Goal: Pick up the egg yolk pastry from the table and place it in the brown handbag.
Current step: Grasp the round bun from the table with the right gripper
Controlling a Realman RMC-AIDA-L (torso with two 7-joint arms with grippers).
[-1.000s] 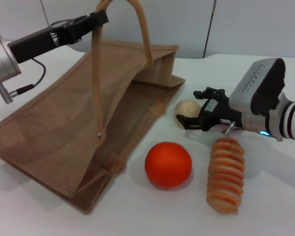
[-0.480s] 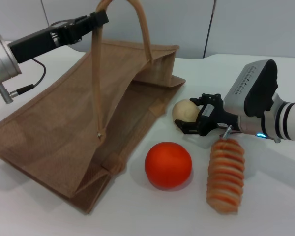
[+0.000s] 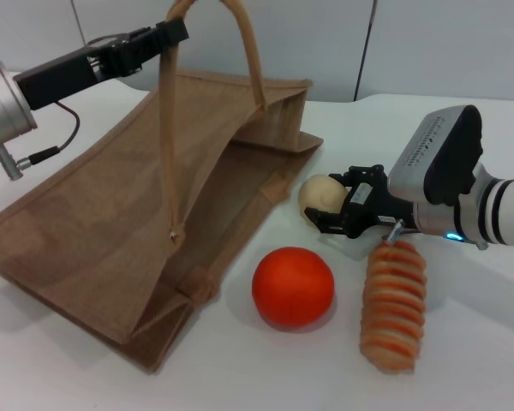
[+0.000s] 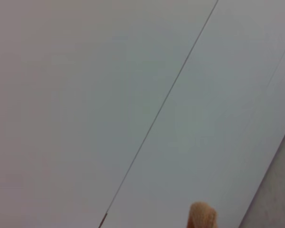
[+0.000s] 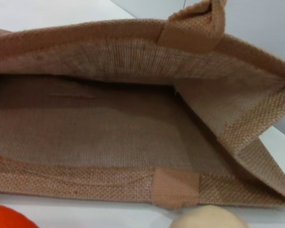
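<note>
My right claw [image 3: 332, 211] is spread around the egg yolk pastry [image 3: 320, 193] on the table [image 3: 463, 342], just off the open mouth of the brown handbag [image 3: 111, 214], while my left claw [image 3: 173, 32] pinches the bag's handle [image 3: 167, 128] up.

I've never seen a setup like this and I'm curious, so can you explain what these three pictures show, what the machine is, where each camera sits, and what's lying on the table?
This is a two-armed robot. The wide picture comes from its head camera, looking down at a white table. The left gripper holds up a handle of the brown handbag, keeping its mouth open. The right gripper is around the egg yolk pastry; whether it grips yet is unclear. Nearby lie an orange fruit and a long orange-striped ridged bread.

The other two pictures come from wrist cameras. The right one looks into the open bag; the left one shows mostly wall and a handle tip.
</note>
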